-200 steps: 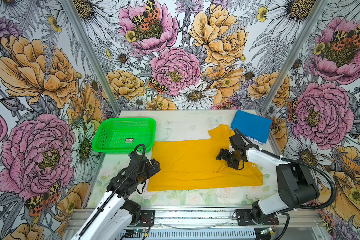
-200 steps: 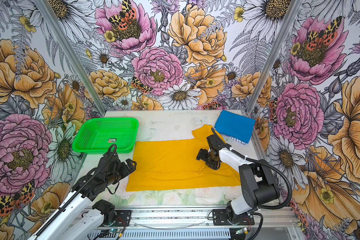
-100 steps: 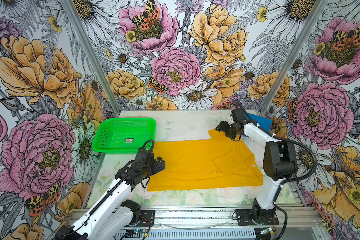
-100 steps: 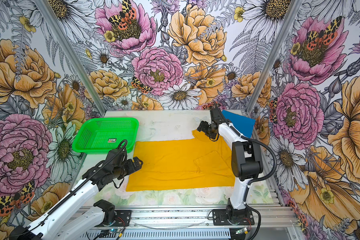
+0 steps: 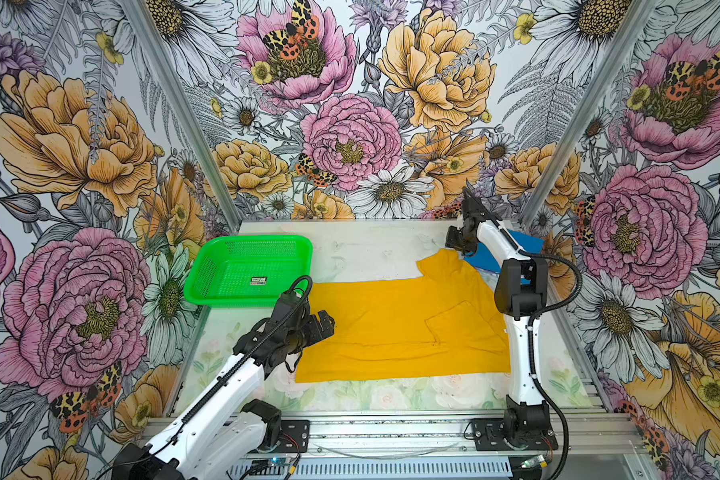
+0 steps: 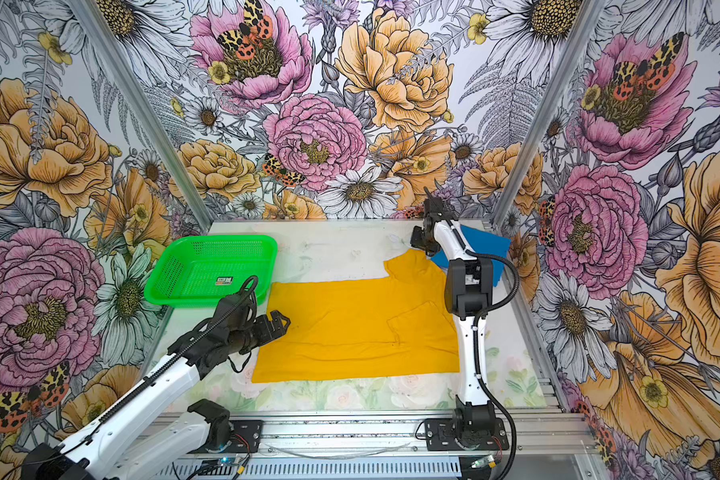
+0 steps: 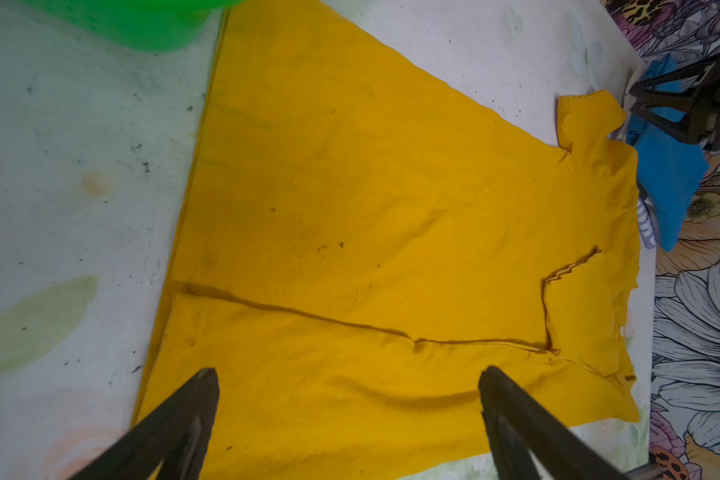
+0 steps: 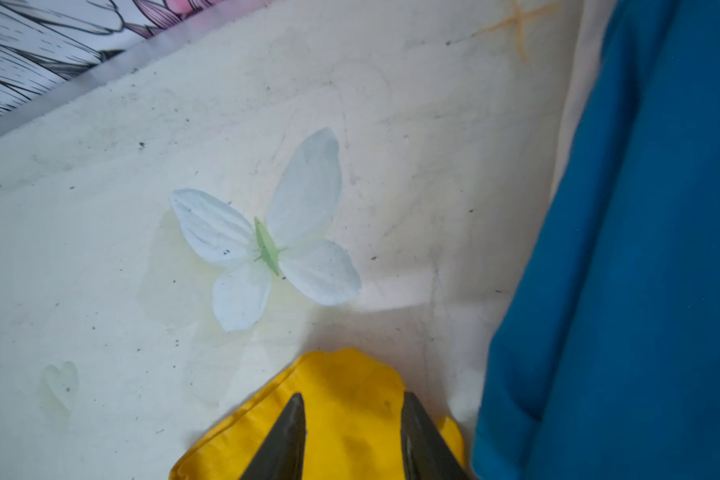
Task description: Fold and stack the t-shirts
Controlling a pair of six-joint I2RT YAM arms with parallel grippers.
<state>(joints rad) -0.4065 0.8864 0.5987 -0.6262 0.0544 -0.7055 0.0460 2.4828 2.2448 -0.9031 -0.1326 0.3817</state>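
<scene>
The mustard-yellow t-shirt [image 5: 391, 324] [image 6: 350, 328] lies spread flat mid-table, its near long side folded over as a flap. One sleeve [image 8: 350, 382] points toward the back. My right gripper [image 5: 454, 245] [image 8: 352, 401] is down on that sleeve's tip. Its jaws are partly closed, with the bunched cloth between them and a gap still showing. The bright blue t-shirt [image 5: 524, 245] [image 8: 641, 249] lies folded at the back right, beside that gripper. My left gripper [image 5: 328, 322] [image 7: 348, 376] hovers wide open over the yellow shirt's left edge [image 7: 192, 208], holding nothing.
A green perforated basket [image 5: 208, 270] [image 6: 163, 282] stands at the back left, close behind my left arm. The floral walls and metal frame posts hem the table in on three sides. The right arm's upright link [image 5: 516, 291] stands over the shirt's right edge.
My right gripper went from the shirt's middle to the far sleeve tip and narrowed around it. The left arm stayed over the shirt's left edge, jaws still wide.
</scene>
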